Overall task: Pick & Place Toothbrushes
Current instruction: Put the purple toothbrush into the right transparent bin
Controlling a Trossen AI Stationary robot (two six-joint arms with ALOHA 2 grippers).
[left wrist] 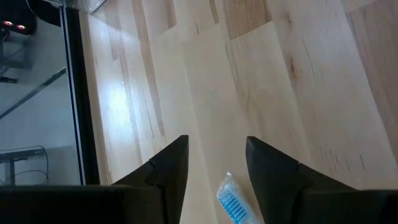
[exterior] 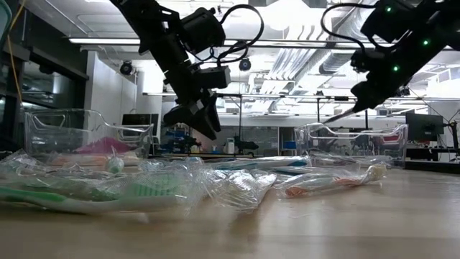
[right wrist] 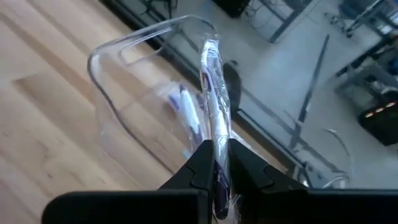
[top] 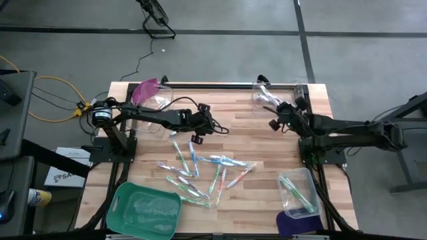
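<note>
Right fingers pinched on a wrapped toothbrush over a clear bin, left fingers parted, empty, blue toothbrush on the tabletop between them

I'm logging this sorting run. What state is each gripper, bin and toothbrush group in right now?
Left gripper: open, empty, above the pile.
Right gripper: shut on a wrapped toothbrush, at the far right clear bin.
Toothbrush pile: wrapped, scattered mid-table.
Near right clear bin: holds green toothbrushes.
Green tray: contents unclear.
Far left clear bin: contents unclear.
</note>
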